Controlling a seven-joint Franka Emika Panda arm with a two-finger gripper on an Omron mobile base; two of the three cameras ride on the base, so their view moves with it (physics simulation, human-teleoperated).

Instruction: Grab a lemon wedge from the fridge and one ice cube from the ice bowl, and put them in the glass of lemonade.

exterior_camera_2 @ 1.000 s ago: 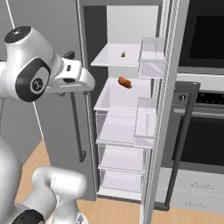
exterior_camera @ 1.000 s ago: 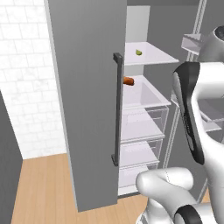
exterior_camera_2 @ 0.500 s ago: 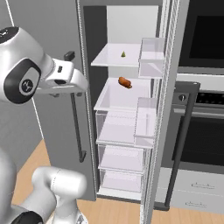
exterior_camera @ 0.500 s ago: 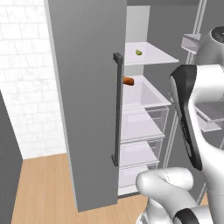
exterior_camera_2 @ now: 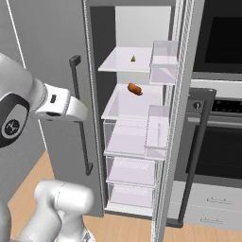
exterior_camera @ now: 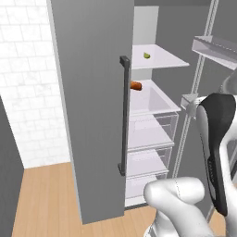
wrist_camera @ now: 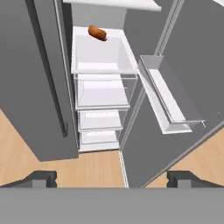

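Observation:
The fridge (exterior_camera: 92, 102) (exterior_camera_2: 52, 47) (wrist_camera: 26, 87) stands with its right door swung open, white shelves and drawers showing. On its upper shelf lies the tiny yellow-green lemon wedge (exterior_camera: 146, 55) (exterior_camera_2: 133, 58). In the hand view my gripper (wrist_camera: 112, 179) is open and empty, its fingertips (wrist_camera: 41, 178) far apart. It looks from some distance back and above at the lower shelves and drawers. The ice bowl and the glass of lemonade are out of view.
An orange-red carrot-like item (exterior_camera: 135, 85) (exterior_camera_2: 134, 89) (wrist_camera: 97, 33) lies on the shelf below the wedge. Clear bins (exterior_camera_2: 163, 66) (wrist_camera: 168, 100) hang on the right door. A black oven (exterior_camera_2: 222, 142) stands right of the fridge. A white tiled wall (exterior_camera: 28, 92) lies to the left.
My arm has swung down and back from the fridge: its upper joint sank toward the left in the right base view. The gripper stays open; nothing in the fridge has moved.

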